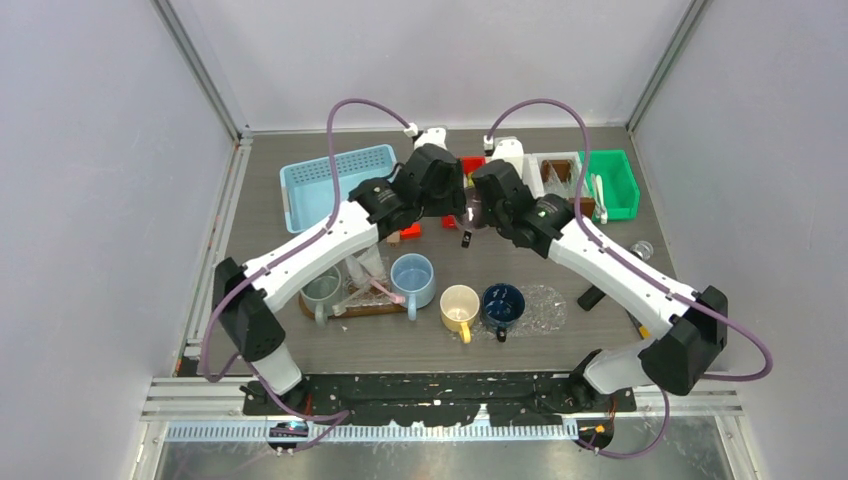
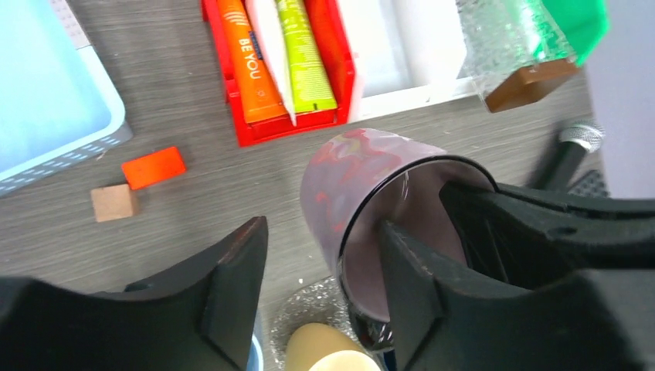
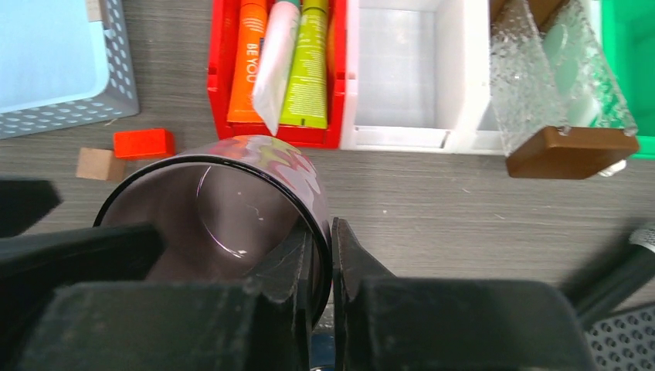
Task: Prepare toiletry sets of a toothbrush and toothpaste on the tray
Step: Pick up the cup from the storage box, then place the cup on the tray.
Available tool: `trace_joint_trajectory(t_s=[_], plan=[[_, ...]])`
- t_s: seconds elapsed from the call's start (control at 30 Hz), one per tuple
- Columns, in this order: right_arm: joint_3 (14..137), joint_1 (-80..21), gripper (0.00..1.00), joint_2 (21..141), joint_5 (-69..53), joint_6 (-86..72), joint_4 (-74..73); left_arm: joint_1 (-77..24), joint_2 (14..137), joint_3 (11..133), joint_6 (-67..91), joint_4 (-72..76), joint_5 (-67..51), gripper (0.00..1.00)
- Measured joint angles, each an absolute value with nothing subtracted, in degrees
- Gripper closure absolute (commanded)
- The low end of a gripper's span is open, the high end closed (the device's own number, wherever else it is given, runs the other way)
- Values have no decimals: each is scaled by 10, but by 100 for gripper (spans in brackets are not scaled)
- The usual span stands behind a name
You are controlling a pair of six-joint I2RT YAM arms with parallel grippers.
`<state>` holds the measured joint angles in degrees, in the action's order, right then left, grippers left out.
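Observation:
A mauve mug [image 1: 476,209] hangs in the air between my two grippers, mouth toward the cameras. My right gripper [image 3: 324,259] is shut on the mug's rim [image 3: 232,216], one finger inside and one outside. My left gripper [image 2: 324,267] is open and straddles the opposite wall of the mug [image 2: 347,185], its right finger inside, not pinching. Toothpaste tubes, orange [image 2: 251,62], white [image 2: 266,42] and green [image 2: 305,54], lie in a red bin [image 3: 218,69]. The brown tray [image 1: 340,310] holds a grey-green mug [image 1: 322,292], a light blue mug [image 1: 412,278] and a pink toothbrush [image 1: 385,290].
A cream-yellow mug [image 1: 460,305] and a navy mug [image 1: 502,303] stand in front. A blue basket [image 1: 335,185] is at the back left, white [image 1: 555,175] and green bins [image 1: 612,185] at the back right. An orange block [image 2: 153,167] and a wooden cube [image 2: 114,202] lie on the table, and a wrapped brown block [image 3: 571,151] rests in the white bin.

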<state>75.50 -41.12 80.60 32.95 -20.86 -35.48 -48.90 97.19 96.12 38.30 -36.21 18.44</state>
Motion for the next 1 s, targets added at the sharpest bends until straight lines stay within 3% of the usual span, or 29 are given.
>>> trace_joint_trajectory(t_s=[0.27,0.57,0.87,1.0], plan=[[741,-381,100,742,311,-159,-402,-490,844,857,328,-274,167,6],[694,-322,100,627,275,-73,-477,-462,743,849,232,-314,199,0],[605,-239,100,545,225,1,-515,-274,608,773,186,-389,199,0],[561,-213,100,538,185,32,-515,-254,530,728,153,-385,235,0]])
